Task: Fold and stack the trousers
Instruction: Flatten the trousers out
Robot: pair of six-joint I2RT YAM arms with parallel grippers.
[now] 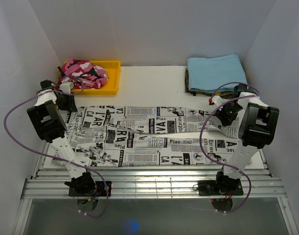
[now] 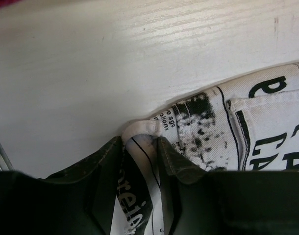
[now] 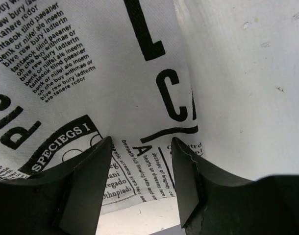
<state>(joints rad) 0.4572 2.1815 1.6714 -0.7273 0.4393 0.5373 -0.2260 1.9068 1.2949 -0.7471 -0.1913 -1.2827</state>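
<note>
The trousers, white with black newspaper print, lie spread lengthwise across the white table. My left gripper is at their far left end. In the left wrist view a bunched fold of the trousers fills the gap between the fingers, and the left gripper is closing on it. My right gripper is at the far right end. In the right wrist view the trousers lie flat under the right gripper, whose jaws stand apart over the hem with the cloth not pinched.
A yellow tray at the back left holds a pink camouflage garment. A folded light blue cloth lies at the back right on a darker one. White walls close in three sides. Metal slats run along the near edge.
</note>
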